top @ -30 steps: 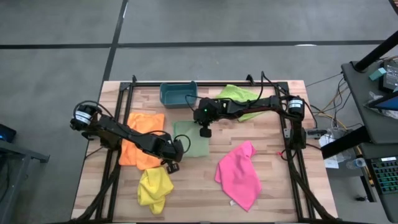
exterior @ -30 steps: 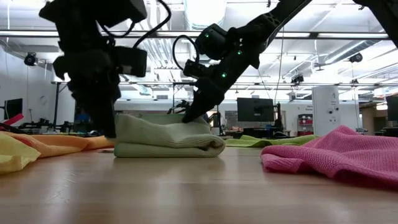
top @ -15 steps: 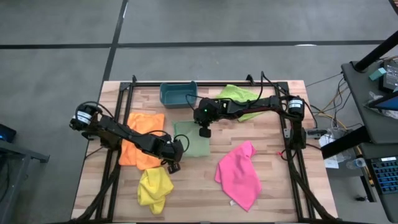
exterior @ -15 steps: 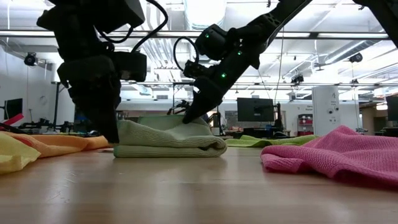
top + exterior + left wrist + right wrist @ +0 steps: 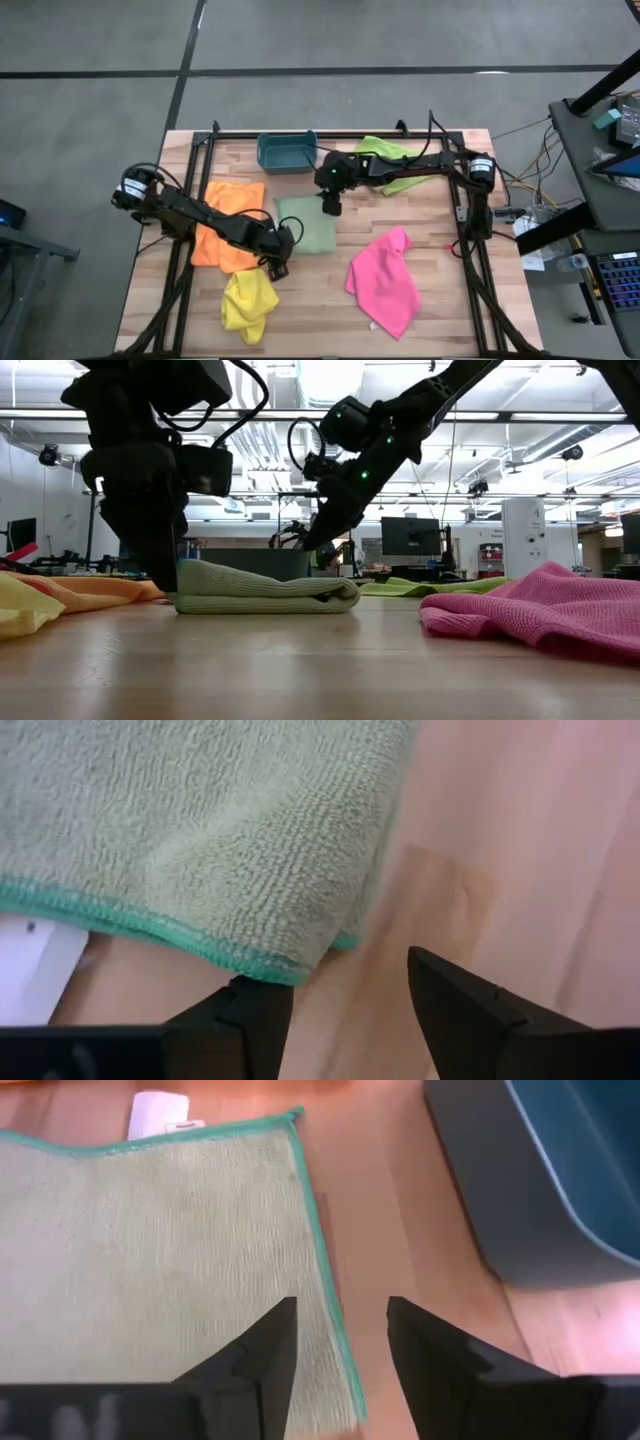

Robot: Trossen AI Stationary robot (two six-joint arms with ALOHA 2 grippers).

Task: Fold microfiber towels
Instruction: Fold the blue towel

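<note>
Wooden plank surface (image 5: pixel 440 290) on a black frame, grey floor around it; low view looks into an open lab with monitors and ceiling lights.

Pale mint green towel (image 5: pixel 306 223) lies folded flat near the middle of the surface, teal-stitched hem showing in both wrist views, white label at one corner.

Left hand (image 5: pixel 279 266) sits at the towel's near-left corner, fingers apart, nothing between them; the corner lies just ahead of the fingertips on bare wood.

Right hand (image 5: pixel 331 205) is at the towel's far-right edge, fingers apart, straddling the hem from above; not clamped on the cloth.

Around it:
- Orange towel (image 5: pixel 226 233), spread out, left of the mint one, partly under the left arm.
- Yellow towel (image 5: pixel 248 304), crumpled, near the front-left.
- Pink towel (image 5: pixel 385 282), loosely spread, front-right, well apart from the mint towel.
- Lime green towel (image 5: pixel 392 163), at the back, partly under the right arm.
- Teal bin (image 5: pixel 286 152), at the back edge, just beside the right hand.
</note>
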